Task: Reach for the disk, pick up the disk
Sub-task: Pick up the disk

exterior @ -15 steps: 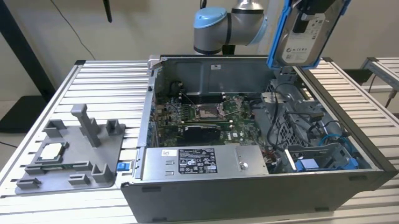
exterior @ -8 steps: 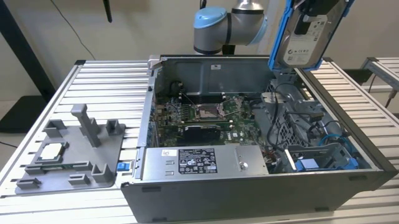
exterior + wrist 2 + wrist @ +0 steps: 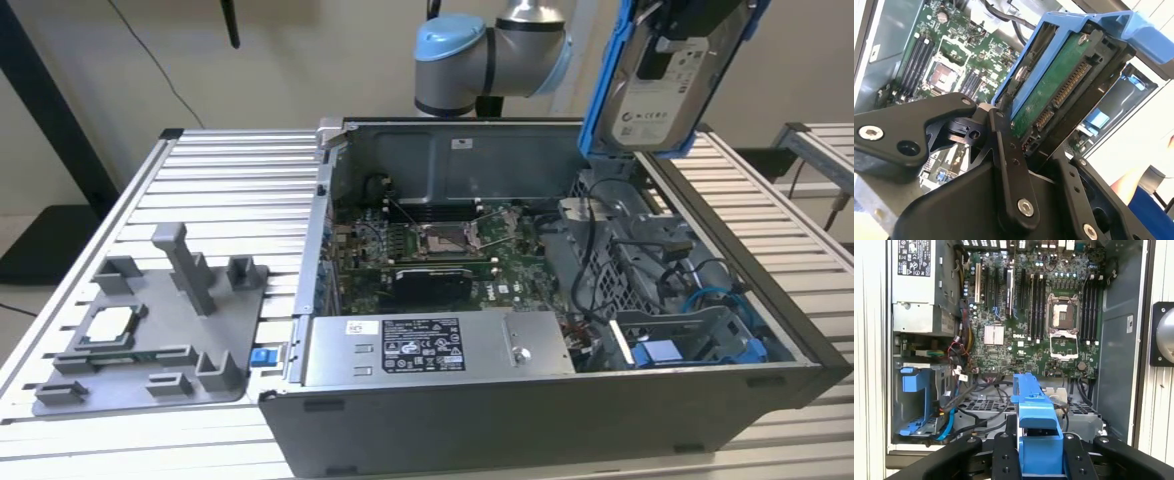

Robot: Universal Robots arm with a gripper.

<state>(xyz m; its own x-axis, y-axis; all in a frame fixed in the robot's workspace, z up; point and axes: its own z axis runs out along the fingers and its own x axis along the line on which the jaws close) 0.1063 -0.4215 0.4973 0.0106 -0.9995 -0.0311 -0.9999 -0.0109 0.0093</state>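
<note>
Disk [image 3: 663,95]: clamped in gripper [image 3: 1038,460], blue rails showing, raised above open computer case [image 3: 534,420], toward the exterior view's right.

A plain beige wall [image 3: 267,60] closes off the back of the exterior view, with a thin dark cable [image 3: 154,60] hanging down it. A black upright post [image 3: 54,130] stands at the exterior view's left, its dark base [image 3: 40,245] resting on a pale floor [image 3: 11,205]. The work table [image 3: 227,180] is ribbed aluminium slats, evenly lit. A second slatted table [image 3: 821,150] sits at the exterior view's right.
</note>
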